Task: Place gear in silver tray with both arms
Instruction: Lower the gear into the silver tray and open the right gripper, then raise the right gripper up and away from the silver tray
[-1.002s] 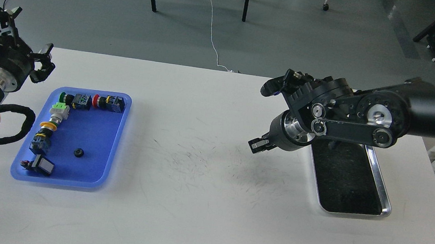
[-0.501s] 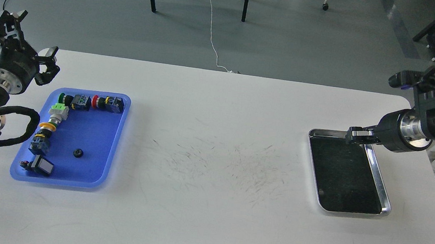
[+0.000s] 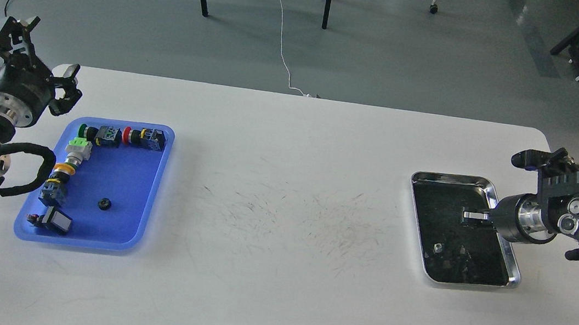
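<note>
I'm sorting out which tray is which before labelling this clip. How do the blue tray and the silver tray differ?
The blue tray is matte plastic at the table's left; the silver tray is shiny metal with a dark bottom, at the right. The blue tray holds a row of coloured switch parts plus a small black gear; the silver tray looks nearly bare. Both are rectangular with rounded corners.

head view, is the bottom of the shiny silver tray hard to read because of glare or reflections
Head view: the shiny rectangular silver tray has a dark mirror-like bottom with mottled reflections, so the small pale speck inside it cannot be identified; its rim catches bright highlights. The right gripper over it is sharp, lighting is soft and even, and the white table shows no glare.
</note>
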`<state>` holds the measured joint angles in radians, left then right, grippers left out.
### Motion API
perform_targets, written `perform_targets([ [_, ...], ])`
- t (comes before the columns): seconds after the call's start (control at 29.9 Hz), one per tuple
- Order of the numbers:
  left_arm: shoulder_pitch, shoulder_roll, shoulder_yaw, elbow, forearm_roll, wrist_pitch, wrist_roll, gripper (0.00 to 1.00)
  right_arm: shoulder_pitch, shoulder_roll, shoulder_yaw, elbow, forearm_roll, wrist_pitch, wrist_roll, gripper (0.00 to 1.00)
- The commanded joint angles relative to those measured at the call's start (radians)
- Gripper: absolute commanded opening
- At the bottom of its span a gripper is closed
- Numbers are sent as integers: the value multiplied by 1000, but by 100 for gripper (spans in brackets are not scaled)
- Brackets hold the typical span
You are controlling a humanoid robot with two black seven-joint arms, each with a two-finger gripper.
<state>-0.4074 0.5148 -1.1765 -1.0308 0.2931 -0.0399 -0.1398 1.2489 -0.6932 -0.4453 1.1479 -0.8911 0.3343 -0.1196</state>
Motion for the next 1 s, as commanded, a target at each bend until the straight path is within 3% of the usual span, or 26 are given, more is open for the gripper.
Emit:
perform_targets([
  [0.0, -1, 2, -2, 1, 0, 0, 0, 100, -9, 8, 0, -13, 0, -3, 0, 2],
  [0.13, 1, 2, -2, 1, 0, 0, -1, 100, -9, 14, 0, -20, 0, -3, 0, 8],
  [0.4, 1, 2, 0, 3, 0, 0, -12, 100, -5, 8, 4, -17, 4, -3, 0, 34],
  [0.47, -1, 5, 3, 5, 0, 0, -12, 100, -2, 6, 14, -16, 8, -3, 0, 44],
  [0.53, -1, 8, 3, 5, 1, 0, -12, 100, -3, 3, 39, -16, 11, -3, 0, 64],
  [0.57, -1, 10, 3, 5, 1, 0, -12, 100, -3, 0, 51, -13, 12, -3, 0, 68],
  [0.8, -2, 36, 5, 3, 3, 0, -8, 100, -6, -74, 241, 39, 21, 2, 0, 81],
  [0.97, -2, 73, 5, -3, 27, 0, -7, 100, -22, -126, 434, 78, 134, -3, 4, 81],
])
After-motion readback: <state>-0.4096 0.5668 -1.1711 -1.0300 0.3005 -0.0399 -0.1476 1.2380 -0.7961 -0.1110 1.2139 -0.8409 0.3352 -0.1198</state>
